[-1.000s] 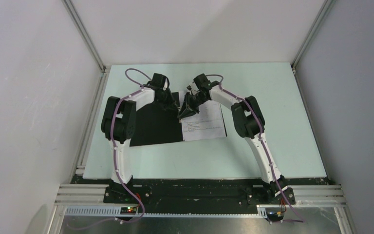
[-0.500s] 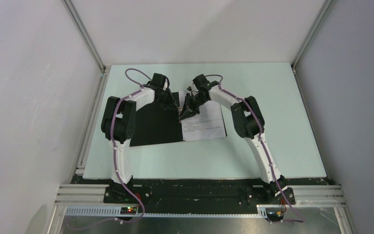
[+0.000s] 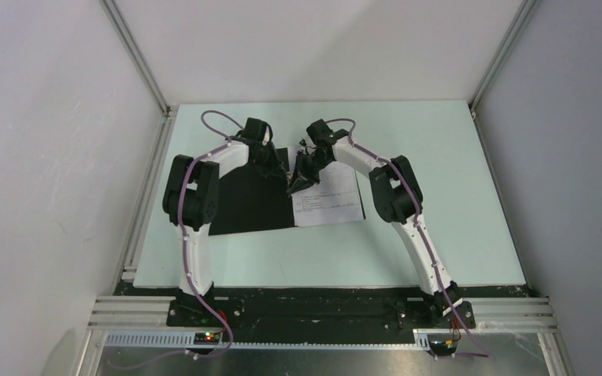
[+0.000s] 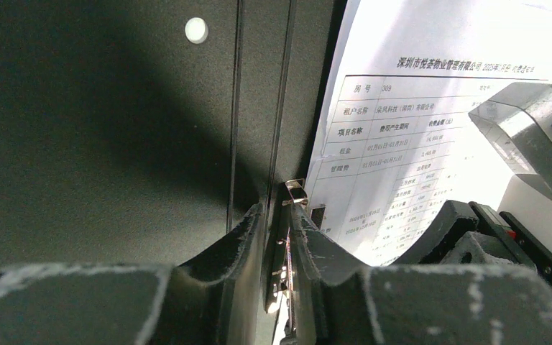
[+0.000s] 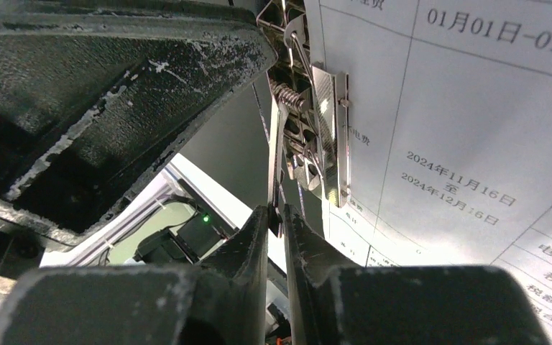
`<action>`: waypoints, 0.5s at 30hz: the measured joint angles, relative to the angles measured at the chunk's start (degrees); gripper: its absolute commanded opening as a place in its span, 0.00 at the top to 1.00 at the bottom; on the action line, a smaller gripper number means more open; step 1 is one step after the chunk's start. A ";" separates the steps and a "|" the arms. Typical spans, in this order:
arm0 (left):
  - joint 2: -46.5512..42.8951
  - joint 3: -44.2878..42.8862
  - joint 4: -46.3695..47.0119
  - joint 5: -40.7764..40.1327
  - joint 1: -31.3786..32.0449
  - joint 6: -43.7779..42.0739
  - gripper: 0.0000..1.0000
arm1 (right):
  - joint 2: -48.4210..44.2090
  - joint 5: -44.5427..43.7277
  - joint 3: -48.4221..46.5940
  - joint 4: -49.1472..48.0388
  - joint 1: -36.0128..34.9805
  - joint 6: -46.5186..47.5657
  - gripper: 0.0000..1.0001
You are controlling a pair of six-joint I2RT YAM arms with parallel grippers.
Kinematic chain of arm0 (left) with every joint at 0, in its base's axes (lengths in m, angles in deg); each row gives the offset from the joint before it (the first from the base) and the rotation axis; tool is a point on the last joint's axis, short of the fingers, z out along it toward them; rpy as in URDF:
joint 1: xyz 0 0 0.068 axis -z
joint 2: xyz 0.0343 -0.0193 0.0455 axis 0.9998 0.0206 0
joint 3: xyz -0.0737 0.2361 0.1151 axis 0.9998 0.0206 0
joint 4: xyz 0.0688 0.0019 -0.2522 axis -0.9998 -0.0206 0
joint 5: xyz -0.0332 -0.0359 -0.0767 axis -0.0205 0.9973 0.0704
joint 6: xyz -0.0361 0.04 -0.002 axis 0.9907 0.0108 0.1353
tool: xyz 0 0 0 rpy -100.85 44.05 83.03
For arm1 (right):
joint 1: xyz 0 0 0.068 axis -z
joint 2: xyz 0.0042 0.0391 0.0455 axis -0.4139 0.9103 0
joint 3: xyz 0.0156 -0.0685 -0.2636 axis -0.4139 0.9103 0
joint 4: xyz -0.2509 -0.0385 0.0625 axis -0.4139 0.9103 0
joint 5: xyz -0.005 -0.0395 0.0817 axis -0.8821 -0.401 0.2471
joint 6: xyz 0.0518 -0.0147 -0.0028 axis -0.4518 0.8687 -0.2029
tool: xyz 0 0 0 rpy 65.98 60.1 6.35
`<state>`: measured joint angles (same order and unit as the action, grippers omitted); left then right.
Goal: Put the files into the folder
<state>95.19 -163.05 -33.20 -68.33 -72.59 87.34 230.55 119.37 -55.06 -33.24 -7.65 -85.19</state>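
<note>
Lifting the clip lever (image 5: 274,165) looks like the step in hand. The right gripper (image 5: 277,214) has its fingers pinched almost together on that thin metal strip. The files (image 5: 438,144) lie just to the right of its fingers, on the right half of the open folder (image 3: 247,200). Their edge meets the clip (image 5: 328,136), though whether it sits under the plate is unclear. The left gripper (image 4: 277,219) is narrowed to a slit on the clip's metal at the spine, with the black cover to its left. The lever should be held raised and the spine pinned flat. The sheets then need to sit squarely under the plate before the lever is eased down.
</note>
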 measured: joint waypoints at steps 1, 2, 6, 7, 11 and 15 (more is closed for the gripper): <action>0.00 0.11 0.11 0.02 0.00 0.20 0.75 | 0.22 -0.15 -0.33 0.20 -0.07 0.00 0.85; 0.00 0.17 0.15 0.04 -0.02 0.37 0.75 | 0.37 -0.31 -0.61 0.33 -0.15 -0.02 0.86; 0.00 0.20 0.17 0.26 -0.09 0.96 0.75 | 0.48 -1.53 -1.14 1.03 -0.46 -0.22 0.87; 0.00 0.20 0.17 0.31 -0.11 1.22 0.75 | 0.48 -1.84 -1.20 1.22 -0.52 -0.24 0.87; 0.04 0.20 0.17 0.44 -0.11 1.88 0.75 | 0.48 -2.64 -1.46 1.64 -0.70 -0.26 0.88; 0.11 0.20 0.26 0.76 -0.13 2.05 0.75 | 0.48 -1.70 -1.49 1.33 -0.52 0.11 0.85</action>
<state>95.30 -162.86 -32.94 -67.57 -72.72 89.40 231.04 117.66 -56.54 -31.90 -8.17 -85.08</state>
